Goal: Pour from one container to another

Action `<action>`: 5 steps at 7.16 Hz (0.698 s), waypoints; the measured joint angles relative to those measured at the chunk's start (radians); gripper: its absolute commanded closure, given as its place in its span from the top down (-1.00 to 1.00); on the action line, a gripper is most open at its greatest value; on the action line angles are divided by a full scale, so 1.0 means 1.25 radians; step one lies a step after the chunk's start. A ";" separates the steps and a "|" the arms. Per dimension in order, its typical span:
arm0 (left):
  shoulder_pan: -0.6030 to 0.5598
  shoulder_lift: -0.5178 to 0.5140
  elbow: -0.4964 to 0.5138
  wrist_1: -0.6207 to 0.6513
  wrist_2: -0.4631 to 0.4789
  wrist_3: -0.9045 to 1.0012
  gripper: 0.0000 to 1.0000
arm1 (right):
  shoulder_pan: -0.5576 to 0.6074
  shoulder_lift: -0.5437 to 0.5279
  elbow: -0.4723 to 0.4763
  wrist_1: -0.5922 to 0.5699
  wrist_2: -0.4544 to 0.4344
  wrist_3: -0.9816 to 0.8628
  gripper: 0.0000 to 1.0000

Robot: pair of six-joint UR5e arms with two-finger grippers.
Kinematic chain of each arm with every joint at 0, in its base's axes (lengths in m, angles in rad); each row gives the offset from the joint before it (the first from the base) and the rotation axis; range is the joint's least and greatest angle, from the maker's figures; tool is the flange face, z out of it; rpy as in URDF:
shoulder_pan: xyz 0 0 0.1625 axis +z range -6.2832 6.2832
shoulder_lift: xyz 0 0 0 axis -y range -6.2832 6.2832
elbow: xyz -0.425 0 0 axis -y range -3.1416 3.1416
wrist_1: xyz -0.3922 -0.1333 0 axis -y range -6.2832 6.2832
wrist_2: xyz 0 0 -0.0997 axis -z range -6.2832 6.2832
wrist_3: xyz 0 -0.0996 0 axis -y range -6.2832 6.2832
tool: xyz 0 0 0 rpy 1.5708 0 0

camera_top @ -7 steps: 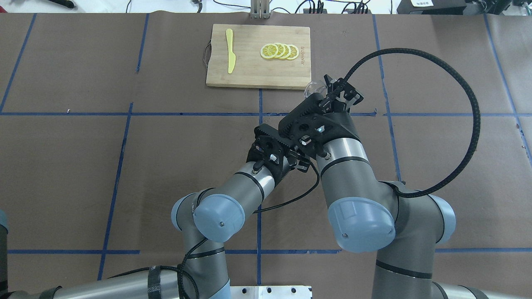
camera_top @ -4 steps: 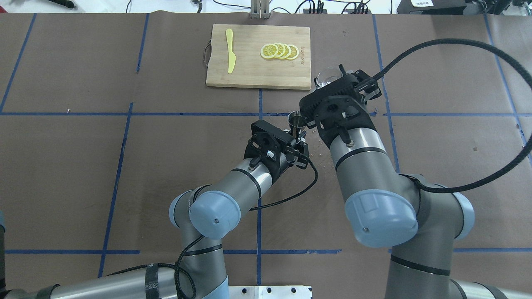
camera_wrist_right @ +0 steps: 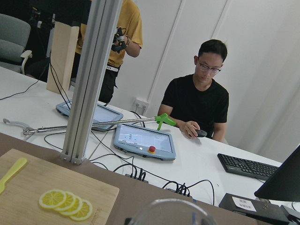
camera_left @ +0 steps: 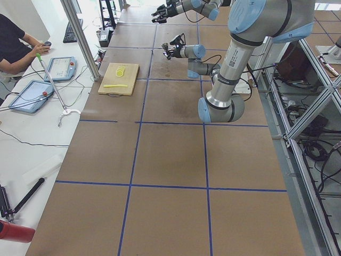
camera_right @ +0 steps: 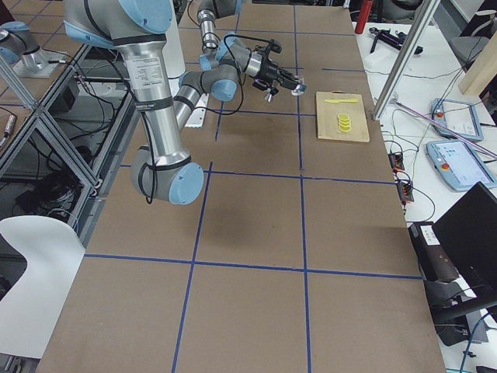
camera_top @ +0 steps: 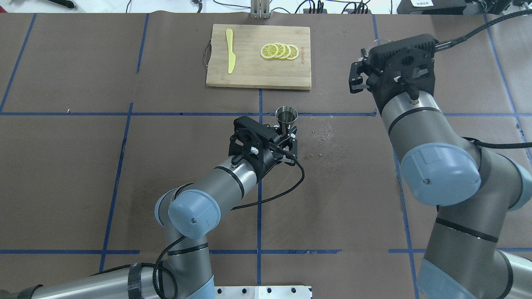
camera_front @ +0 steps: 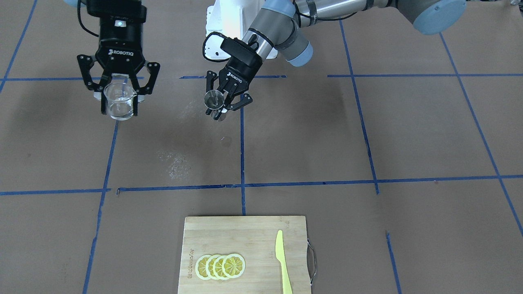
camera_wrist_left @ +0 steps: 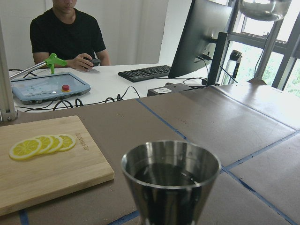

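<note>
The clear glass cup (camera_front: 119, 99) hangs upright above the table with my right gripper (camera_front: 119, 109) shut on it. Its rim (camera_wrist_right: 171, 212) shows at the bottom of the right wrist view. In the overhead view the right gripper (camera_top: 365, 66) is at the far right and almost hides the cup. The steel jigger (camera_top: 286, 115) stands upright near the centre blue line, and my left gripper (camera_top: 288, 133) is shut on its waist. Clear liquid is in the jigger's upper cone (camera_wrist_left: 171, 174). The cup's base (camera_wrist_left: 265, 7) shows high and to the right of the jigger.
A bamboo cutting board (camera_top: 249, 74) at the far middle carries lemon slices (camera_top: 279, 51) and a yellow plastic knife (camera_top: 230, 50). Spilled droplets (camera_top: 326, 139) speckle the paper right of the jigger. One operator sits and another stands beyond the table's far edge.
My right gripper has swung the cup away from above the jigger, out to the far right. The left gripper with the jigger has shifted slightly left.
</note>
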 measured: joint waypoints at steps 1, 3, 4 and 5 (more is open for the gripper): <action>-0.011 0.017 -0.020 -0.006 0.001 -0.001 -1.00 | 0.020 -0.030 0.008 0.000 0.024 0.044 -1.00; -0.052 0.096 -0.088 -0.009 0.004 -0.002 -1.00 | 0.035 -0.084 0.020 0.000 0.056 0.125 -1.00; -0.076 0.141 -0.114 -0.008 0.007 -0.024 -1.00 | 0.036 -0.110 0.023 0.000 0.069 0.145 -1.00; -0.099 0.184 -0.125 -0.006 0.010 -0.077 -1.00 | 0.037 -0.137 0.023 0.000 0.076 0.168 -1.00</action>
